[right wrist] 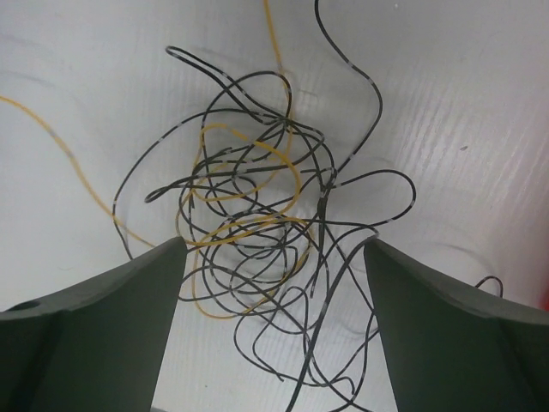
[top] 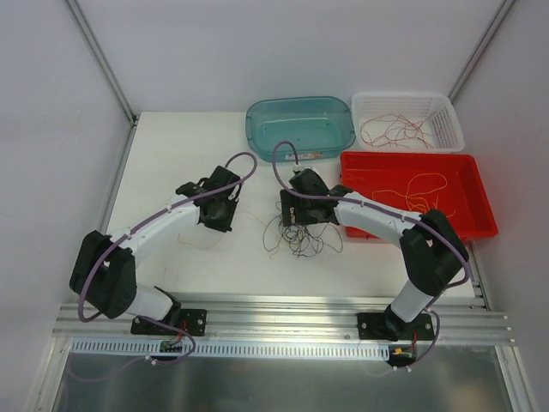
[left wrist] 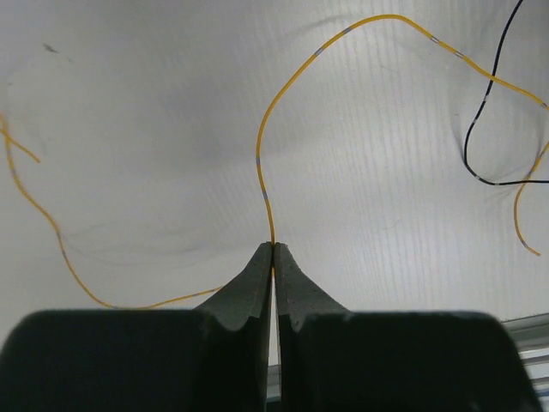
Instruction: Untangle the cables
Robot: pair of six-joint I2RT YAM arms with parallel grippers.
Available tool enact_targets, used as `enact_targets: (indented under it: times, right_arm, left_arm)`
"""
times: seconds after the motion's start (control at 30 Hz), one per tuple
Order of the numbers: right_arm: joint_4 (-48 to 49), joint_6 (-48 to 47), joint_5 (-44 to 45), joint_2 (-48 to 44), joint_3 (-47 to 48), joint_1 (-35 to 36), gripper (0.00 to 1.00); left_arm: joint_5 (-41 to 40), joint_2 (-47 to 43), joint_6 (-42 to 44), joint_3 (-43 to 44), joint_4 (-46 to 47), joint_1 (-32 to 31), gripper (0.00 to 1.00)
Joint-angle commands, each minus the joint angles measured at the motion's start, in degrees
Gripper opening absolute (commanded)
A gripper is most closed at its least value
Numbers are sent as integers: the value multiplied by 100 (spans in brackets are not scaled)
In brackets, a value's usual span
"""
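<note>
A loose tangle of dark green-black and yellow-orange cables (top: 300, 236) lies on the white table at centre. My right gripper (top: 294, 213) hovers over its far edge. In the right wrist view this gripper (right wrist: 274, 257) is open, with the tangle (right wrist: 257, 223) on the table between its fingers (right wrist: 129, 292). My left gripper (top: 225, 213) is left of the tangle. In the left wrist view it (left wrist: 274, 247) is shut on a yellow cable (left wrist: 262, 146) that arcs up and to the right. A dark cable (left wrist: 482, 120) lies at the right.
A teal bin (top: 254, 129) stands at the back centre. A white basket (top: 453, 120) holding red-brown cables (top: 396, 131) is at the back right. A red tray (top: 480, 193) with a yellow cable (top: 420, 184) sits at the right. An aluminium rail (top: 283, 318) runs along the near edge.
</note>
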Motion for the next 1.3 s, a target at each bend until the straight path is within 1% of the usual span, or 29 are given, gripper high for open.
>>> enact_targets:
  times: [0.0,0.1,0.13,0.2,0.3,0.4,0.5,0.57,0.7,0.83,0.87,0.9,0.97,1.1,1.2,1.27]
  right_arm:
    - [153,176,153,150,84,24,88]
    - [197,167,214,186,-127,16,85]
    - [215,184,232,177,-188,16,84]
    - [258,219,258,159,-364,-11,83]
    - [268,228,276,89,-514,-28,82]
    - [224,176,294,-77,-549,-28,82]
    - [136,44,285,-384,-497,-28,84]
    - [83,-105,302,-570,-479,-20,84]
    - [-259,-377,425,-693,-268,-28,85]
    - [-172,-518,215,-1009,-294,-20,86]
    - [-189,-562,162,-1018,-260,-11,86]
    - [-233,-632,179,-958,-224,-11,86]
    - [-312,-668,275,-826,-233,-28,86]
    - [-32,-580,258,-598,-750,-55,85]
    - [127,-449,259,-474,-997,-81,85]
    - [188,-387,206,-439,-1173,-90,85]
  left_arm:
    - [-676,-558,-248,308,-590,100,0]
    - [-906,-893,-354,678,-1020,337,0]
    - [-968,-1146,-363,949,-1091,495,0]
    - [-1047,-1402,-372,1214,-1232,645,0]
    - [-1214,-1886,-345,1916,-1364,865,0]
    - [-1329,-2019,-284,2434,-1470,901,0]
    - [-1154,-2045,-292,2796,-1575,901,0]
    - [-1118,-2054,-319,2902,-1619,901,0]
    - [-1390,-2212,-495,3279,-1663,910,0]
    - [-1329,-2230,-486,3587,-1681,918,0]
    - [-1459,-2239,-477,3623,-1681,910,0]
    - [-1844,-2273,-451,3702,-1716,910,0]
    - [-2259,-2283,-337,3764,-1751,1006,0]
    - [-2620,-2221,-161,4141,-1848,1313,0]
    - [-2989,-2125,-135,4413,-1874,1454,0]
    - [-3078,-2037,-126,4537,-1874,1463,0]
